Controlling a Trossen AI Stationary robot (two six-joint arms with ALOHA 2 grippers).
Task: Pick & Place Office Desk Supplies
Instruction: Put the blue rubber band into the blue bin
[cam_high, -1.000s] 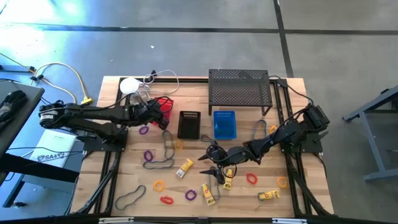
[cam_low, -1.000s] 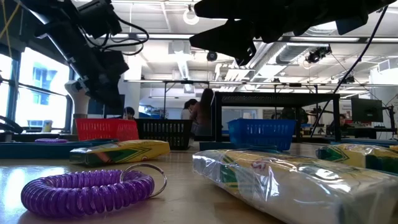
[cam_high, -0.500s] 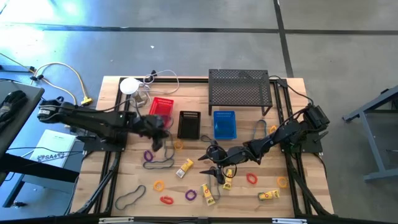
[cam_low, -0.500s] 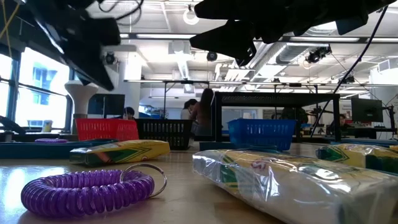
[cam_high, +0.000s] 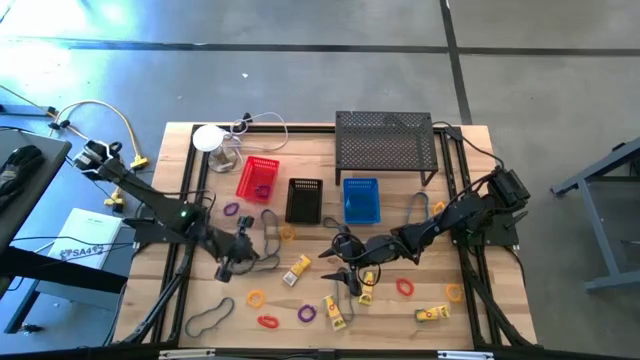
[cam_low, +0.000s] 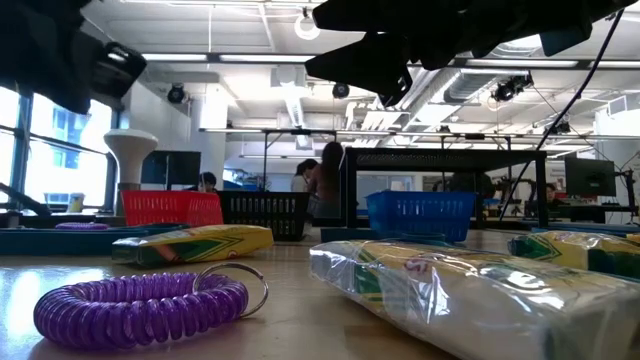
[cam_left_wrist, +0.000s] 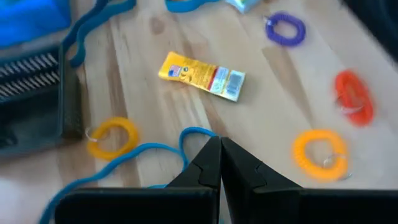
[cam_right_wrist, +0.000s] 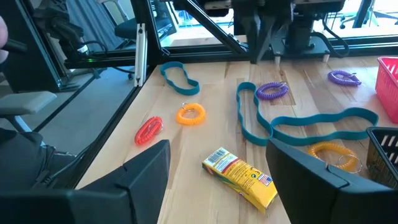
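Finds the left gripper (cam_high: 231, 266) low over the wooden table (cam_high: 385, 322), left of centre, with fingers (cam_left_wrist: 209, 168) pressed tight together and nothing visible between them. Points down beside a long rubber band (cam_left_wrist: 132, 157) whose curl lies just at the fingertips; cannot tell whether touching. Sits close above a purple coil ring (cam_right_wrist: 272, 91) in the right wrist view. Leaves an orange coil ring (cam_left_wrist: 112, 136) near the band and a yellow packet (cam_left_wrist: 202, 75) a little farther off.

Finds the right gripper (cam_high: 339, 262) near the table's middle, fingers (cam_right_wrist: 147, 168) spread wide apart and empty. Looks across the same yellow packet, which lies flat on the wood between the two grippers, touched by neither.

Places three small baskets in a row toward the back: a red basket (cam_high: 257, 178), a black basket (cam_high: 304, 200) and a blue basket (cam_high: 361, 200), with a black mesh shelf (cam_high: 386, 140) behind the blue one.

Scatters the remaining supplies loose across the front of the table: a yellow ring (cam_high: 255, 298), a red ring (cam_high: 267, 321), another purple ring (cam_high: 306, 313), a dark band loop (cam_high: 208, 317) near the front left corner, and more packets (cam_high: 430, 313) toward the right. Shows, from table height, one purple ring (cam_low: 140, 305) and a wrapped packet (cam_low: 470, 300) lying nearest the camera.
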